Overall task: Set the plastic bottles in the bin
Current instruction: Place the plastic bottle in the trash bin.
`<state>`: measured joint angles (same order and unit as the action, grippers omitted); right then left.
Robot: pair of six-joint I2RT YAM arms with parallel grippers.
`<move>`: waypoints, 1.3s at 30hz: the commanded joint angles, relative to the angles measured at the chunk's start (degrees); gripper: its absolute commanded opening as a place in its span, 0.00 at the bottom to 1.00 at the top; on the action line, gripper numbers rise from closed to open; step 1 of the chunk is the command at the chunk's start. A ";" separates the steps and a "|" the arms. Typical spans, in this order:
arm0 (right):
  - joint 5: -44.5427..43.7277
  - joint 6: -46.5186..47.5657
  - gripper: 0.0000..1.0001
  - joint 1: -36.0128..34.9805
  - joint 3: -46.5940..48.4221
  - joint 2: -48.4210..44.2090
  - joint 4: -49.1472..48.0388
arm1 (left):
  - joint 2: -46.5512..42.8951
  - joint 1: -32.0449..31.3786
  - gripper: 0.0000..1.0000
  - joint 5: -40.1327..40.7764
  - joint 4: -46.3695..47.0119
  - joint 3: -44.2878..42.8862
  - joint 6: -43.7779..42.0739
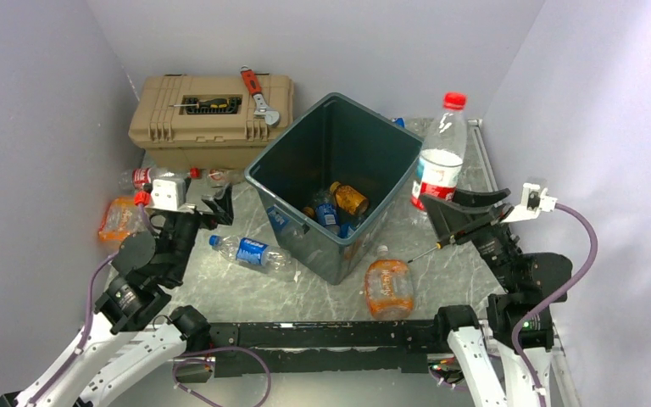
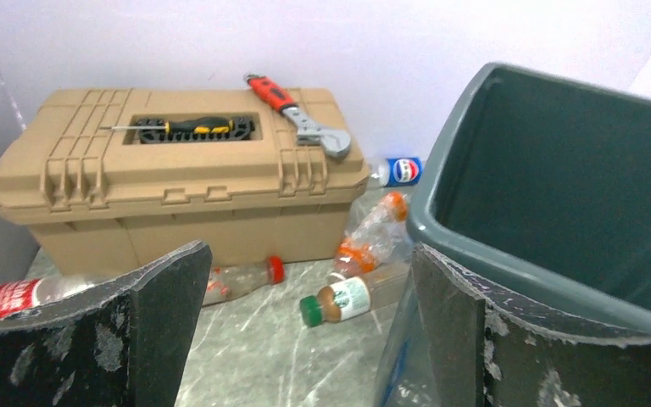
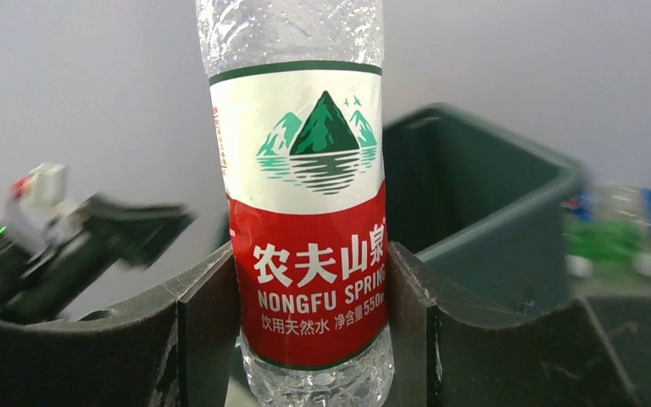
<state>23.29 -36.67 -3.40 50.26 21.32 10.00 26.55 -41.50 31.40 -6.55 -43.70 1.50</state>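
Note:
My right gripper point(image 3: 309, 331) is shut on an upright clear plastic bottle point(image 3: 305, 237) with a red-and-white label and a red cap point(image 1: 453, 99), held just right of the dark green-grey bin point(image 1: 339, 182). Inside the bin lie several bottles point(image 1: 339, 203). My left gripper point(image 2: 305, 339) stands open and empty, high on the bin's left side. Ahead of it lie a green-capped bottle point(image 2: 347, 298), a crushed orange bottle point(image 2: 373, 233) and a red-capped bottle point(image 2: 237, 280). A blue-labelled bottle point(image 1: 250, 252) and a crushed orange bottle point(image 1: 388, 287) lie in front of the bin.
A tan toolbox point(image 1: 212, 119) stands at the back left with a red wrench point(image 1: 258, 93) and a yellow-handled screwdriver point(image 1: 208, 104) on its lid. More bottles point(image 1: 121, 219) lie by the left wall. White walls close in on both sides.

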 commanded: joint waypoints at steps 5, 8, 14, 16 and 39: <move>28.06 -17.79 0.33 -1.50 -8.61 -3.08 -29.56 | 6.34 -0.16 0.94 -24.55 1.79 -12.91 11.39; 29.54 -18.16 0.33 -1.64 -8.98 -4.16 -30.20 | 12.58 -0.15 0.94 -40.38 6.73 -18.94 16.23; 29.72 -17.34 0.33 -1.72 -8.99 -6.24 -28.53 | 27.85 -0.16 0.94 -60.78 18.27 -29.88 26.99; 29.71 -16.75 0.32 -1.75 -8.84 -6.52 -27.67 | 31.99 -0.29 0.95 -63.43 21.88 -32.73 30.40; 28.55 -13.34 0.30 -2.40 -6.49 -5.60 -21.52 | 54.09 -19.69 0.99 -59.35 11.78 -59.11 17.75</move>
<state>51.99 -50.98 -5.45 41.65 15.05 -11.94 78.94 -60.03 -28.99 7.05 -99.66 21.67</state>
